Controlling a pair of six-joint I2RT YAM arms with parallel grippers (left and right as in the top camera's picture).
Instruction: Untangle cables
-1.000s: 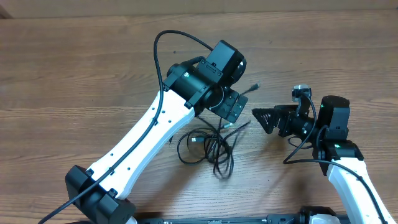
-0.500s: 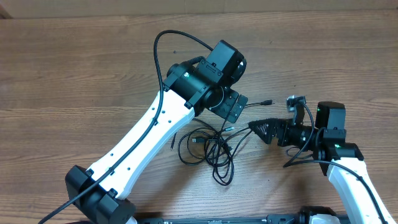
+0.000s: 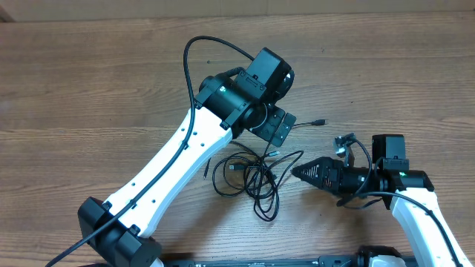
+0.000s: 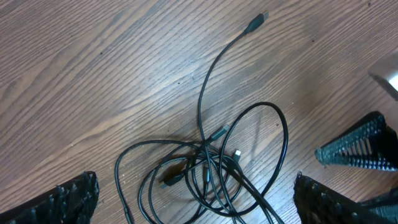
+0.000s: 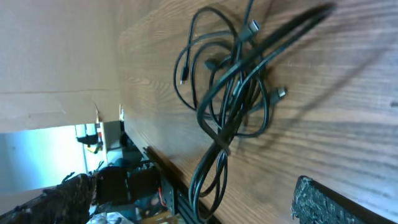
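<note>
1. Starting at the right gripper (image 3: 297,173): spread to the max, nothing in it. Swung down and left over the last sec, from up near the loose plug to just beside the tangle.
2. Now aimed tip-first at the right edge of the cables (image 3: 251,174). Close, prob not touching yet, but can't tell for sure from above.
3. Over to the left gripper (image 3: 276,129): also wide open and empty, hanging above the top of the tangle. Same spot as a sec ago, no movement there.
4. Cables: one knotted bunch of loops on the table (image 3: 111,89), between the two grippers, w/ a single strand running out to a plug (image 3: 320,121) lying apart, up and to the right. Small shift rightward for that plug vs a sec back; rest of the bunch roughly unchanged.
5. Meaning for the job, imo: nothing separated yet. Looks like lining up for a grab at an outer loop on the right side. Very early days.
6. Brands / labels / writing: none readable anywhere, not on the arms, not on the plugs.
</note>
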